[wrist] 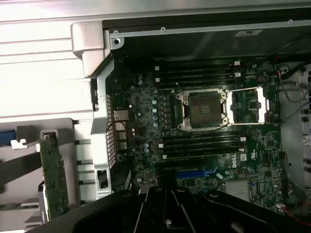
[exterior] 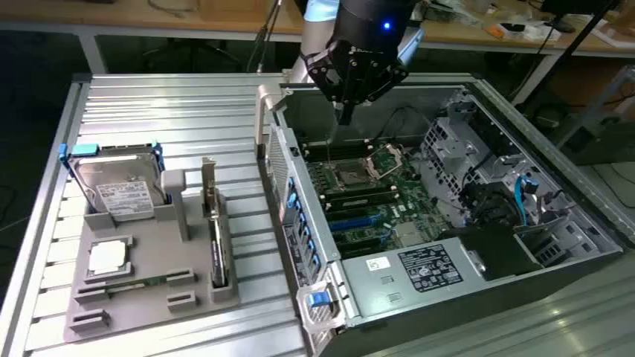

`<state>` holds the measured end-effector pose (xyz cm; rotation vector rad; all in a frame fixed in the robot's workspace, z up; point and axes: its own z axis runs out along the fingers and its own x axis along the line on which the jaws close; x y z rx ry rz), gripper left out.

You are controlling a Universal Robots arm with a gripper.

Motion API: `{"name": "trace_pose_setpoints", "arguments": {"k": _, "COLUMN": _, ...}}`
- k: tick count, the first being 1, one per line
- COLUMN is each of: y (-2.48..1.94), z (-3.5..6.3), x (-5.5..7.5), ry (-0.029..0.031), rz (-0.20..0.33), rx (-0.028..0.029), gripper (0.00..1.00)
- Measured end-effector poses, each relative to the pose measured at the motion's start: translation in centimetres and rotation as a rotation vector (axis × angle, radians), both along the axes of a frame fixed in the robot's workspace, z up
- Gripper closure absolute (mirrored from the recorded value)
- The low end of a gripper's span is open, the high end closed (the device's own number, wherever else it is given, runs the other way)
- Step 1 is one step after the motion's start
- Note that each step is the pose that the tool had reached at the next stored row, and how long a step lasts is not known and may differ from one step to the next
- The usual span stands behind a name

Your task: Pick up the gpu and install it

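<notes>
Hovering over the Dell-branded motherboard, the gripper is pinched shut and empty, the gpu edge-up in its tray.

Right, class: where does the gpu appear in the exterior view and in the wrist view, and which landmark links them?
Exterior view: the gpu stands on edge in the grey holder, on the exterior view's left of the open computer case.
Wrist view: the gpu is the green card outside the case, beside its silver rear wall.
Shared landmark: the CPU socket on the motherboard.
</notes>
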<state>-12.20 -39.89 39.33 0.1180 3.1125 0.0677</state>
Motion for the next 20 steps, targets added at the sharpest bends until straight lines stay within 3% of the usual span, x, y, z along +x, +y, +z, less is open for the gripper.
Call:
{"name": "trace_pose_setpoints", "arguments": {"k": 11, "y": 0.0, "z": 0.0, "x": -0.1, "ry": -0.0001, "rz": 0.0, "rx": 0.0007, "gripper": 0.89}}
{"name": "trace_pose_setpoints", "arguments": {"k": 20, "y": 0.0, "z": -0.02, "x": -1.5, "ry": 0.0, "rz": 0.0, "rx": 0.0006, "gripper": 0.89}}
